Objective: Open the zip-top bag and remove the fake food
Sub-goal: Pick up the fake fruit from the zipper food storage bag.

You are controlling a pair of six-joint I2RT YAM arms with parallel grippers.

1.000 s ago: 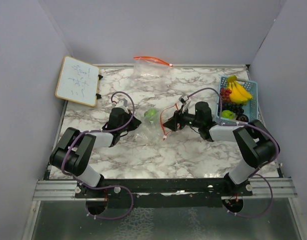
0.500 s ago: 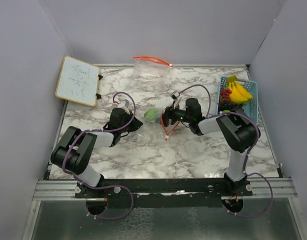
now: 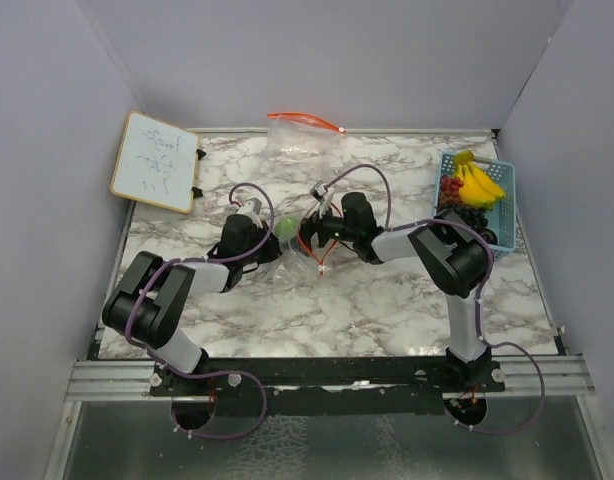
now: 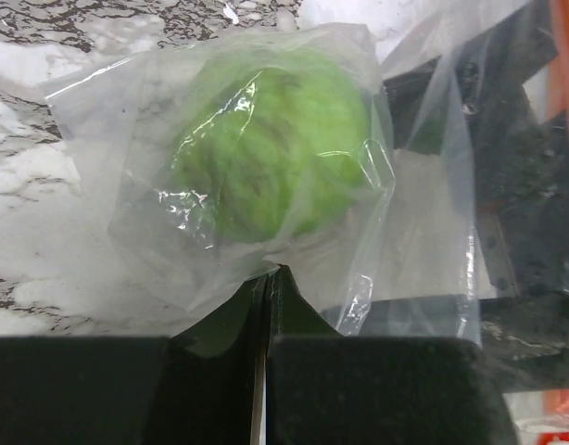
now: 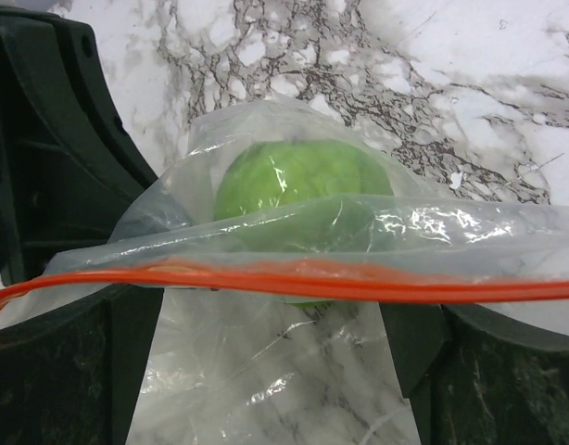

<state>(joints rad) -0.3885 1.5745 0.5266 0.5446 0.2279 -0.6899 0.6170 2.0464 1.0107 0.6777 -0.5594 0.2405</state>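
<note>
Near the centre of the marble worktop (image 3: 387, 300), slightly toward the left edge, lies the clear zip-top bag (image 3: 292, 262). One item of fake food, a round lime-green fruit (image 3: 285, 230), sits inside it, wrapped closely in the film.

**Hand states**
- The left hand (image 3: 268, 244) has its fingers pressed together on the film at the bag's closed end, just beside the fruit. This anchors the bag.
- The right hand (image 3: 307, 236) has its fingers spread wide. They are inside the bag's open mouth, under its upper lip, and hold nothing. The orange zip strip (image 5: 266, 278) runs across the gap between them, with the fruit just beyond it.

**Other items**
- A light-blue basket (image 3: 509, 175) stands at the right edge. It holds a banana bunch (image 3: 477, 183), a red grape cluster (image 3: 450, 188) and other pieces.
- A second zip-top bag (image 3: 305, 135) lies at the far edge.
- A whiteboard (image 3: 155, 160) rests at the far left corner.

**Step in hand**
The extraction of this fruit appears to be under way, with the right hand inside the open mouth. The views do not settle whether the zip is fully parted.

**Next move**
1. Pass the fingers further under the strip and around the fruit.
2. Close on the fruit alone. Thin film caught between finger and fruit is likely to drag the bag along.
</note>
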